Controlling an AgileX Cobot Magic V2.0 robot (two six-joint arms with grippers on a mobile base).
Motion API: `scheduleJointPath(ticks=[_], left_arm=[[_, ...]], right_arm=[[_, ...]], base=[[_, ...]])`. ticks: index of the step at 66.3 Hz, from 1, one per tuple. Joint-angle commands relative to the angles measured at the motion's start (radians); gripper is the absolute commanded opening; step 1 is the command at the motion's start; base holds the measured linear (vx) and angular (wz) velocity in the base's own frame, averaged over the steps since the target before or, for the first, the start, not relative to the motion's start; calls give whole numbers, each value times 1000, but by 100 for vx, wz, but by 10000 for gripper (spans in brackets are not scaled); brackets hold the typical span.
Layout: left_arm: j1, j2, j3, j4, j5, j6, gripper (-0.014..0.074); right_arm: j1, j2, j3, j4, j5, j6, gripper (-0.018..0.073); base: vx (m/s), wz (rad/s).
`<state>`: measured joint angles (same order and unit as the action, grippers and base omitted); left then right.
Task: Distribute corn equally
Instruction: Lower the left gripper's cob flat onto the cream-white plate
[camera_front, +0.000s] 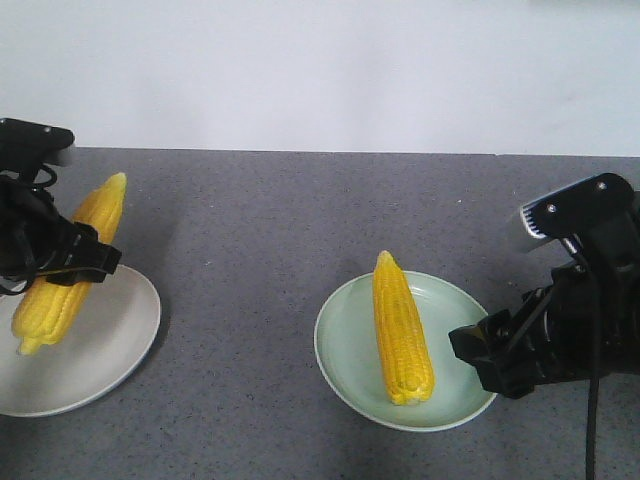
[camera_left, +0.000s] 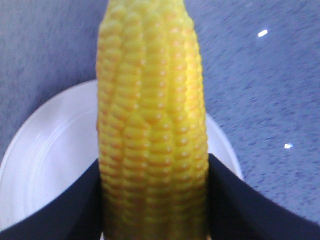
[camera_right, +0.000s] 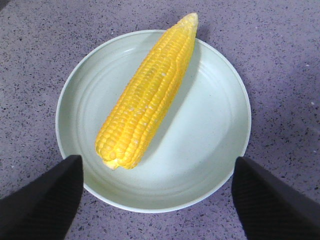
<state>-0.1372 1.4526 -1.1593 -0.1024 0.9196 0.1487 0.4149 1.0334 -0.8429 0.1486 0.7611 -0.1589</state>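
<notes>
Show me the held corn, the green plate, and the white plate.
Held corn (camera_left: 152, 125), left wrist view, middle of the cob.
Green plate (camera_right: 210, 135), right wrist view, bare inner surface.
White plate (camera_front: 120, 330), front view, bare right part.

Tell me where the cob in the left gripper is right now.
In the front view, the held cob is at the left edge, clamped by the left gripper over the white plate, tip pointing up and away. The green plate sits well to its right.

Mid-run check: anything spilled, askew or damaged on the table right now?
Nothing stands out. One corn cob lies flat inside the green plate. The left gripper holds the other cob tilted over the white plate. The right gripper is open and empty.
</notes>
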Motion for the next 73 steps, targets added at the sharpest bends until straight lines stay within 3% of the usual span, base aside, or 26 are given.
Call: scheduleJointPath(ticks=[1, 18, 42, 73], left_arm=[[25, 4, -32, -8, -6, -21, 285], [61, 96, -32, -3, 9, -21, 285], [61, 167, -31, -5, 32, -21, 301], [61, 161, -31, -6, 43, -17, 472]], right_arm=[[-1, -16, -26, -3, -55, -5, 580], [-1, -16, -26, -3, -55, -5, 580], [-1, -16, -26, -3, -53, -5, 580], [-1, -16, -26, -3, -54, -6, 580]], base=[[0, 0], [0, 0], [0, 0], [0, 0]])
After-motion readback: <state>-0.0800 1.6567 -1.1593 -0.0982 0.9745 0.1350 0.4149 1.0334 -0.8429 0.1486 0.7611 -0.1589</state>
